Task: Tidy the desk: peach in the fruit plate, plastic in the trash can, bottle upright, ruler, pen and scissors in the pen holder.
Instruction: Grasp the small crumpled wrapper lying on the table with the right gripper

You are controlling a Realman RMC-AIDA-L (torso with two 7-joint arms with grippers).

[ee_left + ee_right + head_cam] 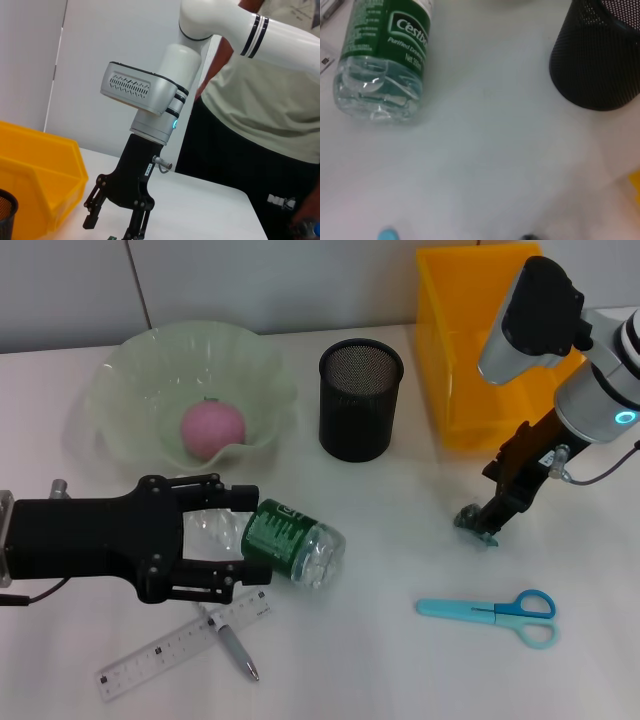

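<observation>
A: Left side first. What's the black left gripper (235, 543) doing?

B: Held well up over the white tabletop (380, 660), fingers above the neck end of the clear plastic water bottle with a green label (285, 540). Bottle is on its side, base pointing away from the gripper. Fingers are open, not clamped on the bottle.

A: Around that gripper?

B: Beyond it, the pale green wavy-rimmed fruit plate (130, 370), with the pink round peach (211, 430) inside. On its near side, the clear plastic ruler (175, 645) lies flat, and a silver-tipped pen (236, 650) lies across the ruler's end, just under the fingers.

A: Middle?

B: Black mesh cylindrical pen holder (360, 400), upright, past the bottle's base, apart from it.

A: Right side?

B: Right gripper (490, 525) points down at the table, open, with a small crumpled piece of clear plastic (473, 524) by its tips. In the left wrist view the fingers (93, 212) look spread. Behind it, the yellow plastic bin (470, 340). Nearer the robot than that gripper, blue-handled scissors (490, 610) lie flat, closed, apart from it.
</observation>
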